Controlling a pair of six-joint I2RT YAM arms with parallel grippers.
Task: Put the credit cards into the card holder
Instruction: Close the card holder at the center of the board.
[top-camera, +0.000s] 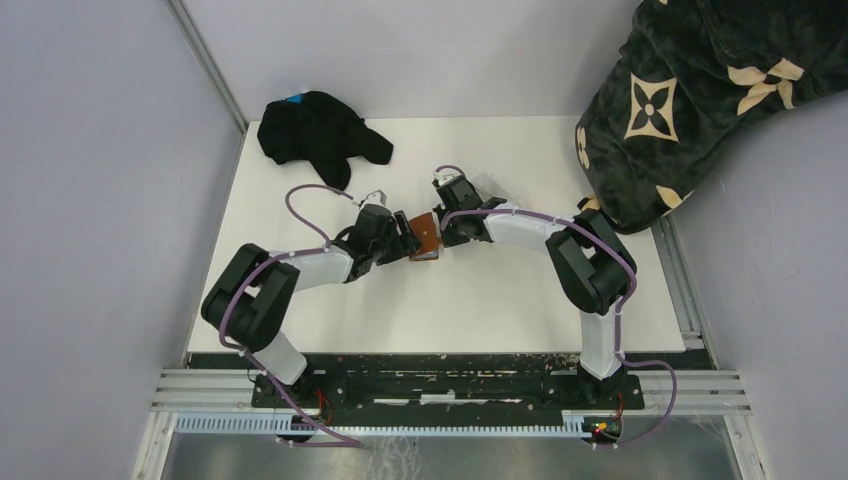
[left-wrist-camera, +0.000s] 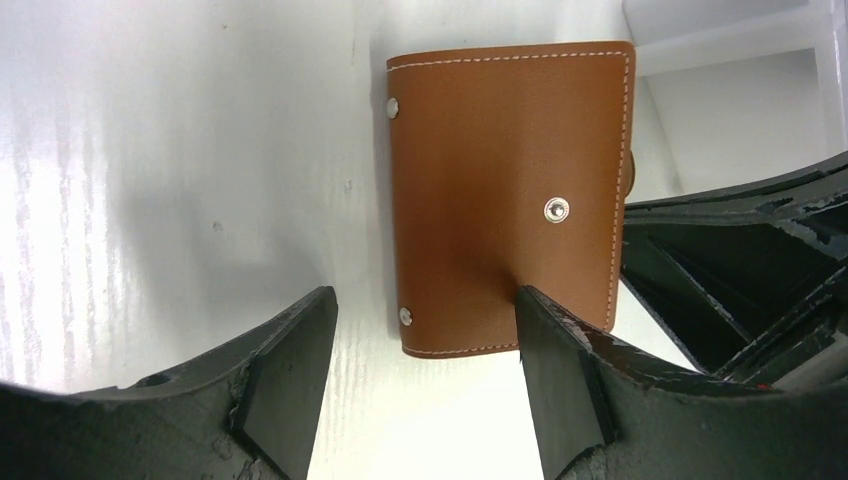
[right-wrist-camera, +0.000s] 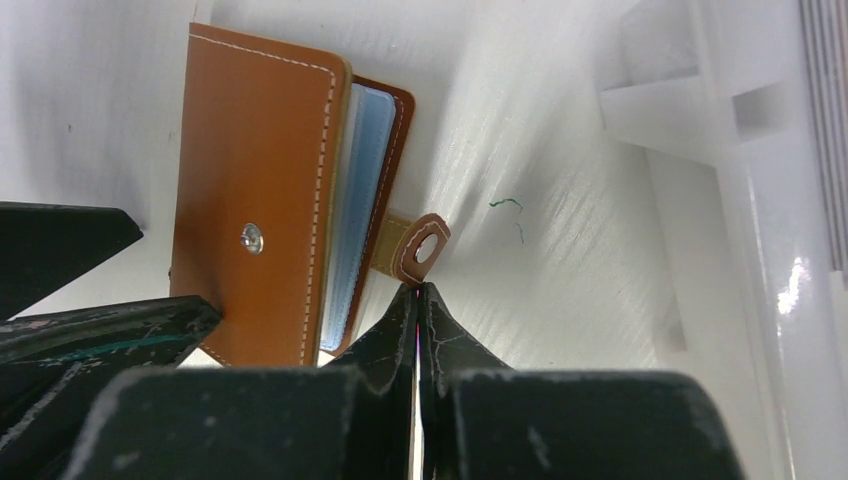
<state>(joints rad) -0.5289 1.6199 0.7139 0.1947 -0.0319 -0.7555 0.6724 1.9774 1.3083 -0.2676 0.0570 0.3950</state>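
Note:
The card holder (top-camera: 425, 237), a brown leather wallet with a snap stud, lies mid-table between my two grippers. In the left wrist view it (left-wrist-camera: 505, 190) lies cover up. My left gripper (left-wrist-camera: 425, 335) is open, and its right finger (left-wrist-camera: 560, 370) overlaps the wallet's near edge. In the right wrist view the wallet (right-wrist-camera: 255, 200) is slightly ajar, with light blue plastic card sleeves showing inside. My right gripper (right-wrist-camera: 417, 292) is shut, its tips touching the snap tab (right-wrist-camera: 420, 248); I cannot tell if they pinch it. A stack of cards shows edge-on in the clear plastic tray.
A black cloth (top-camera: 320, 130) lies at the back left. A dark patterned blanket (top-camera: 690, 100) hangs over the back right corner. A clear plastic tray (right-wrist-camera: 665, 110) sits just beyond the wallet, also in the left wrist view (left-wrist-camera: 720, 110).

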